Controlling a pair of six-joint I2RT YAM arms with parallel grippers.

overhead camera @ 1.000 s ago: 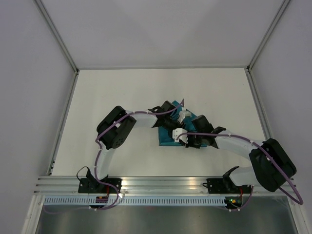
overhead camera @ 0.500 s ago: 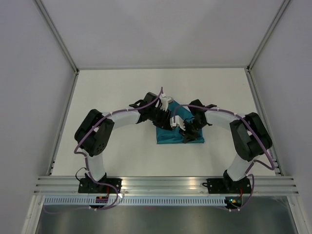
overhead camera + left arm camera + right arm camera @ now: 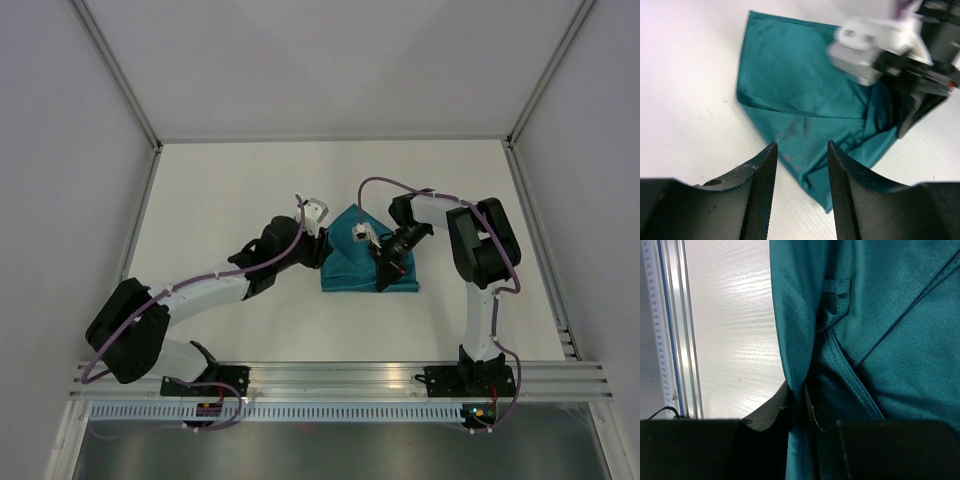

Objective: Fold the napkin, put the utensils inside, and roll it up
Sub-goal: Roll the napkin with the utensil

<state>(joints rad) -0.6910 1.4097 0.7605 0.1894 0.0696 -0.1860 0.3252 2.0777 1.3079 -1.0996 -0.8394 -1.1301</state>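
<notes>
Your teal napkin (image 3: 352,266) lies on the white table (image 3: 230,190), folded into a soft, creased wedge. Over the napkin's near right part, the right gripper (image 3: 799,402) has its jaws pinched on a raised fold of cloth. The left gripper (image 3: 801,150) hangs at the napkin's left edge, ribbed jaws parted and empty.

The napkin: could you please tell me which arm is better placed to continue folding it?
Right. The right gripper is shut on a fold of the napkin, while the left gripper hangs open near its edge, holding nothing.

Pale grey walls (image 3: 320,60) enclose a white table (image 3: 230,180), evenly lit.
</notes>
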